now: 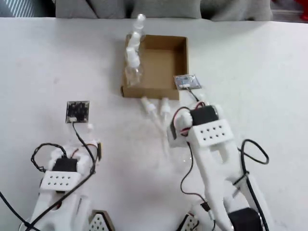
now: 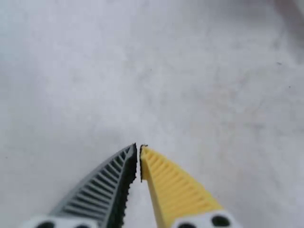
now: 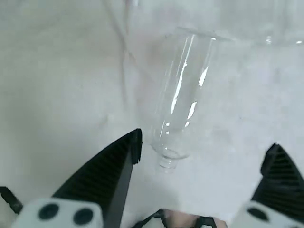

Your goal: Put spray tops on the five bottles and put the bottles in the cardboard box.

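A white bench [image 1: 250,57] holds two robot arms side by side. The right end effector [image 3: 206,145] is released, its two dark fingers spread wide and hovering low over the bench. Between those fingers, just ahead of them, a clear bottle [image 3: 183,95] lies on its side with no top fitted, its open neck pointing back toward the end effector. The wide spread seems meant to straddle the bottle's body so the fingers can close on it; they do not touch it yet.

Ahead of the right end effector in the high view, two loose spray tops [image 1: 147,105] lie on the bench, just short of the cardboard box [image 1: 180,53]. They sit near enough to be fetched once a bottle is in hand. Beyond them, capped bottles [image 1: 133,53] lean at one side wall of the box, likely finished; their number is hard to count.

The left end effector [image 2: 138,149] is clenched, grey and yellow fingertips meeting on nothing, with bare bench ahead, well apart from the bottle, apparently waiting its turn.
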Tool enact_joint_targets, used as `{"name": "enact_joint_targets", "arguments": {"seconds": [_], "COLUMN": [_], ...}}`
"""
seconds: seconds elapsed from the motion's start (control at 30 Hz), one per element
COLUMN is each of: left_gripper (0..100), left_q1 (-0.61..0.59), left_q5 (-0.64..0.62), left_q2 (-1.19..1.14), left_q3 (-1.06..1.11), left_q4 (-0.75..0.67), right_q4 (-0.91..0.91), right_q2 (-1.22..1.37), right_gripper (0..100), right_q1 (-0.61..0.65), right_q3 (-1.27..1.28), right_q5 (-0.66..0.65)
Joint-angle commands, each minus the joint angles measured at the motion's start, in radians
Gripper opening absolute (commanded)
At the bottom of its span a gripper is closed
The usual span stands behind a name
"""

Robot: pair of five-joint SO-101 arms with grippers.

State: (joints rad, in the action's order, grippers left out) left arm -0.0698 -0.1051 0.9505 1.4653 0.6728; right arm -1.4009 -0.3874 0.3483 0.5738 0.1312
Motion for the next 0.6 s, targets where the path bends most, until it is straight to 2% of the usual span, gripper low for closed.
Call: {"name": "enact_joint_targets", "arguments": {"seconds": [0.0, 0.23, 0.4, 0.57], "left_gripper": [2, 2, 2, 2], "left_q1": [-0.007, -0.007, -0.007, -0.007], "left_q5": [0.006, 0.006, 0.006, 0.006], "left_q2": [0.036, 0.036, 0.036, 0.036], "left_q3": [-0.003, -0.003, -0.003, -0.003], "left_q4": [-0.021, -0.021, -0.023, -0.026], "right_q4": [0.064, 0.203, 0.263, 0.259], "right_q2": [0.096, 0.318, 0.363, 0.311], "right_gripper": [37.7, 28.3, 22.3, 7.4], "right_q1": [0.012, -0.019, -0.079, -0.097], "right_q3": [-0.051, -0.054, -0.055, -0.051], "right_q5": [0.020, 0.020, 0.020, 0.017]}}
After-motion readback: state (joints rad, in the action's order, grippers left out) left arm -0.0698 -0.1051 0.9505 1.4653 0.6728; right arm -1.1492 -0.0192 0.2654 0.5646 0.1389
